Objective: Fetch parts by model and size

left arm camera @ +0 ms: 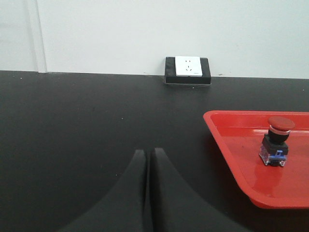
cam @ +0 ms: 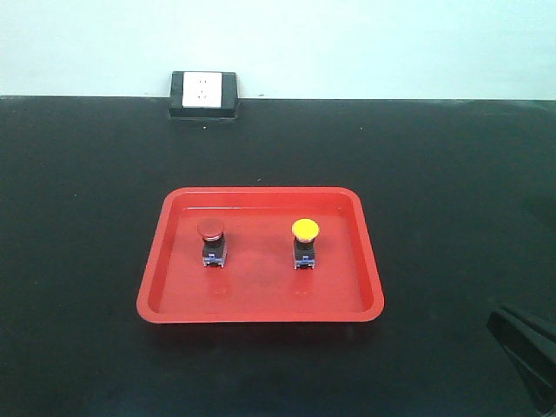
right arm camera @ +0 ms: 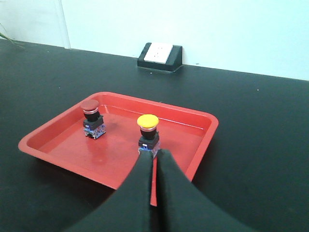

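Front view: red tray on the black table, wall socket behind it. Red button stands in the tray's left half, yellow button in its right half, both upright and well apart. I see only a dark edge of the right gripper at the lower right; neither button is held.

Left wrist view: left gripper has its fingers pressed together over bare table, beside the tray's left rim, red button off to its right.

Right wrist view: right gripper is pressed together, tips lined up just short of the yellow button. I judge I must spread the fingers first, then close on the black body under the cap.
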Robot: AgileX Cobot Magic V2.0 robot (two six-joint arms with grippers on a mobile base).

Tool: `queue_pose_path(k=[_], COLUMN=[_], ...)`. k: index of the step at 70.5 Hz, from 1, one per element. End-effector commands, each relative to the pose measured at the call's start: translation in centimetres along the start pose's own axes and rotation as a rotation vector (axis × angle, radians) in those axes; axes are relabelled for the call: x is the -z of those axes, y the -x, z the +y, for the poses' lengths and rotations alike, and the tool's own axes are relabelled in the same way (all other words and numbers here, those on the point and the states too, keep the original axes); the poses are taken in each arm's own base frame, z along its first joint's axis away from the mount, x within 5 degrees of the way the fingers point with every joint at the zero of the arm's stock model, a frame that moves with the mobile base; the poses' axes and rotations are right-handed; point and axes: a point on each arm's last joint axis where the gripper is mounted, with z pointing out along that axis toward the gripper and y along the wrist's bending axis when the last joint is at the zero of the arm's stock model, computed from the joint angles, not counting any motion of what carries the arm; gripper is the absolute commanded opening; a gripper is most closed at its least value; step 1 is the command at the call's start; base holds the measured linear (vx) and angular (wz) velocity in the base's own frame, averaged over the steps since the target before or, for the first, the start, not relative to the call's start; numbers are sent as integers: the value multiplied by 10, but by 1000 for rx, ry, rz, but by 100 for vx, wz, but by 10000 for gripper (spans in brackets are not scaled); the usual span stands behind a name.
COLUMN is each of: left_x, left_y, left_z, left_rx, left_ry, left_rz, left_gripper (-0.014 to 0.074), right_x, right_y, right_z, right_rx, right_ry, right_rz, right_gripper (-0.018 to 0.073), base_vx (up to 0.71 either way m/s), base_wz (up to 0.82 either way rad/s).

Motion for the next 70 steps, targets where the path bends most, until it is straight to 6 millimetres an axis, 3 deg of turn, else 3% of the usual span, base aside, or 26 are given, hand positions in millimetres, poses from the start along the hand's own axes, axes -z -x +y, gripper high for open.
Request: queue_pose_path(k=[1,33,70], left_x=[1,1,1], left_y=[8,8,8], left_z=[0,0,0], left_rx=[17,17,17], left_ry=[1,1,1], left_rz=[-87,-87,-87], left_gripper=[-6,-6,-6], right_x=[-2,-3,4], right_y=[13,14,13], right_z=[4,4,-31], right_rx=[12,-5,-48], right_ry=[35,39,-352], right_rz=[-64,-73,-72], right_gripper=[-2,-2,-2], base_vx=[0,0,0], base_wz=[0,0,0])
